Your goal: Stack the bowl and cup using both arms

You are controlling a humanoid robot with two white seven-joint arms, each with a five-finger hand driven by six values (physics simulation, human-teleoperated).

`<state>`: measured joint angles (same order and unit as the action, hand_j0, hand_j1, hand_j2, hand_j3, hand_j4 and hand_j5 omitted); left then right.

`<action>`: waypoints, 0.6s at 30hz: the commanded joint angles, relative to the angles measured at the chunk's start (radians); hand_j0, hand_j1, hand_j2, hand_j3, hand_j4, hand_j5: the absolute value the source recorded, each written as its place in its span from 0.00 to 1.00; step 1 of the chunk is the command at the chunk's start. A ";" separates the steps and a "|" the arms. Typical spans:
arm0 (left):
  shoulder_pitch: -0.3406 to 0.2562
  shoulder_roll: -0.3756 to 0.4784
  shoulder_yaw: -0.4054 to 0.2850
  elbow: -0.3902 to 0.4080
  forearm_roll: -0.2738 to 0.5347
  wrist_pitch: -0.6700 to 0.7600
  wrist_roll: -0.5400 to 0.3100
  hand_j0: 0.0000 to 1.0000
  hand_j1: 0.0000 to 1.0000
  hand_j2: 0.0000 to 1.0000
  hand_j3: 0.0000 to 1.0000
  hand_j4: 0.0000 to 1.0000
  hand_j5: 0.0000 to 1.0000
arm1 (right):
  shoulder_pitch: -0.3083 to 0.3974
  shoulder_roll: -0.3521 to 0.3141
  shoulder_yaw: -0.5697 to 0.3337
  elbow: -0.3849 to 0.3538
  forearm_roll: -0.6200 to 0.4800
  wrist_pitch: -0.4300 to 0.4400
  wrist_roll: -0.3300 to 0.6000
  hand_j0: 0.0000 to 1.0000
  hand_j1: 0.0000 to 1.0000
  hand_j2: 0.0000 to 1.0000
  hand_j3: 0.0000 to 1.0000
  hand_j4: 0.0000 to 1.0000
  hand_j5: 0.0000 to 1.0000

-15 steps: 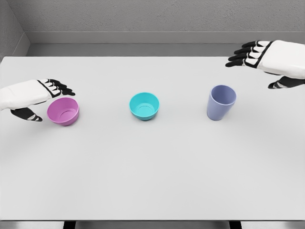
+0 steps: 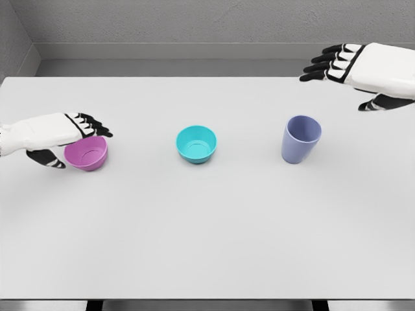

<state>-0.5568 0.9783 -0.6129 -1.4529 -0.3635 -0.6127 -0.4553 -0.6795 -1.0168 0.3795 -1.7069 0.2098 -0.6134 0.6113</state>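
Note:
A purple bowl sits at the left of the white table. My left hand reaches over it, black fingers above its far rim and the thumb at its left side, spread and not closed on it. A teal bowl stands upright in the middle. To its right stands a lavender cup. My right hand hovers high at the upper right, above and behind the cup, fingers spread and holding nothing.
A grey wall with a ledge runs behind the table's far edge. The table's front edge lies near the bottom of the view, with dark legs showing below it.
My left hand has slid right and down over the purple bowl, now covering its far rim. My right hand has risen and shifted slightly left. Bowls and cup have not moved.

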 commanded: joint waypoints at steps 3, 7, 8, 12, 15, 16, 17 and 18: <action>0.000 -0.006 -0.018 0.016 0.003 0.002 -0.028 1.00 1.00 1.00 1.00 1.00 1.00 | -0.002 -0.040 0.004 -0.002 0.000 0.003 0.000 1.00 1.00 1.00 1.00 1.00 1.00; -0.006 -0.029 -0.018 0.046 -0.015 0.002 -0.031 1.00 1.00 1.00 1.00 1.00 1.00 | 0.011 -0.039 0.013 -0.002 0.000 0.003 0.000 1.00 1.00 1.00 1.00 1.00 1.00; -0.011 -0.033 -0.018 0.062 -0.015 0.002 -0.029 1.00 1.00 1.00 1.00 1.00 1.00 | 0.012 -0.039 0.018 0.000 0.000 0.003 0.000 1.00 1.00 1.00 1.00 1.00 1.00; -0.020 -0.047 -0.018 0.088 -0.017 0.002 -0.031 1.00 1.00 1.00 1.00 1.00 1.00 | 0.018 -0.037 0.029 0.000 0.000 0.003 0.000 1.00 1.00 1.00 1.00 1.00 1.00; -0.025 -0.053 -0.018 0.108 -0.020 0.002 -0.031 1.00 1.00 1.00 1.00 1.00 1.00 | 0.018 -0.043 0.039 0.000 -0.001 0.003 0.000 1.00 1.00 1.00 1.00 1.00 1.00; -0.025 -0.059 -0.018 0.111 -0.022 0.002 -0.031 1.00 1.00 1.00 1.00 1.00 1.00 | 0.018 -0.043 0.039 0.000 -0.001 0.003 0.000 1.00 1.00 1.00 1.00 1.00 1.00; -0.026 -0.064 -0.018 0.114 -0.022 0.002 -0.031 1.00 1.00 1.00 1.00 1.00 1.00 | 0.017 -0.058 0.039 0.000 -0.001 0.003 0.000 1.00 1.00 1.00 1.00 1.00 1.00; -0.026 -0.066 -0.018 0.114 -0.022 0.002 -0.031 1.00 1.00 1.00 1.00 1.00 1.00 | 0.011 -0.065 0.039 0.000 -0.001 0.003 0.000 1.00 1.00 1.00 1.00 1.00 1.00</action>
<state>-0.5829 0.9192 -0.6310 -1.3473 -0.3895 -0.6130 -0.4866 -0.6719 -1.0686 0.4165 -1.7074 0.2132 -0.6137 0.6114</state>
